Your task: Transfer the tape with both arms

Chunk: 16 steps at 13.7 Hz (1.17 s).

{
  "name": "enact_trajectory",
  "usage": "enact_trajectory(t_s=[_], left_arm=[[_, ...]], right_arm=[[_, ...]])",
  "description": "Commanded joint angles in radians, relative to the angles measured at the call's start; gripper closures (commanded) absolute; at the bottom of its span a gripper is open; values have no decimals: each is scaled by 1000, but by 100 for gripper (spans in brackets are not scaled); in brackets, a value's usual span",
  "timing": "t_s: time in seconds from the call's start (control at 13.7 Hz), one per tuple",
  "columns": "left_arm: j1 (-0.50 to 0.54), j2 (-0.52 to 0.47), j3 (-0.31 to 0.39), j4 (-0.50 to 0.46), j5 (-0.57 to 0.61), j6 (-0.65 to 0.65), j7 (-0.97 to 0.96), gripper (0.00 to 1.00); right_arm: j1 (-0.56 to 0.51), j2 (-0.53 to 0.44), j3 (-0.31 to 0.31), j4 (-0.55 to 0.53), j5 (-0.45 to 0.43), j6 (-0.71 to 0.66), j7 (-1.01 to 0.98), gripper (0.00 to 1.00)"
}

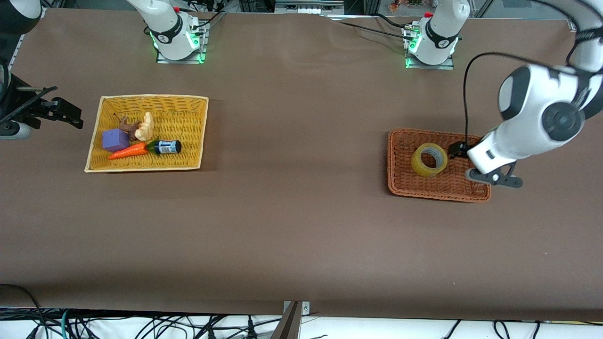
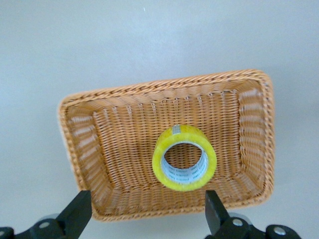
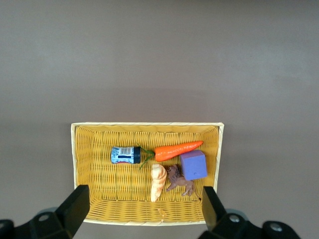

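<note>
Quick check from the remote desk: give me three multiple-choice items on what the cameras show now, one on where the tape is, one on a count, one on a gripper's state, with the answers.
1. Where is the tape?
A. In the brown wicker tray
B. In the yellow basket
C. On the bare table

2. How many things lie in the yellow basket?
A. Three
B. Five
C. Seven

3. How is the left gripper?
A. Shut on the tape
B. Shut on nothing
C. Open, holding nothing

Answers:
1. A: the tape rests in the brown wicker tray toward the left arm's end of the table.
2. B: the yellow basket holds a purple block, carrot, small bottle, toy animal and pale bread-like piece.
3. C: the left gripper shows spread fingers over the tray's edge, clear of the tape.
</note>
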Motion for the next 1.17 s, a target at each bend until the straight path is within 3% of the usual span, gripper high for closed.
enact_trajectory(t_s=[0.0,0.15,0.37,0.51,0.73,0.88,1.1], left_arm=[[-12,-120,8,18,19,-78,73,0],[-14,-166,21,86,13,-169,71,0],[-52,-49,26,319,28,-276,51,0],[-84,-13,86,421,16,-318,51,0],[-86,-59,58,402,13,-351,-150,0],[-88,-117,58,325,11,-356,-128,0],[-63,-111,67,325,14,-355,-5,0]], right_arm=[[-15,11,6,27,20,-12,-6,0],[-15,11,6,27,20,-12,-8,0],[-15,11,5,27,20,-12,-11,0],[-18,11,5,27,20,-12,-12,0],[-18,11,5,27,21,-12,-12,0],[-18,11,5,27,20,-12,-12,0],[-18,11,5,27,20,-12,-12,0]])
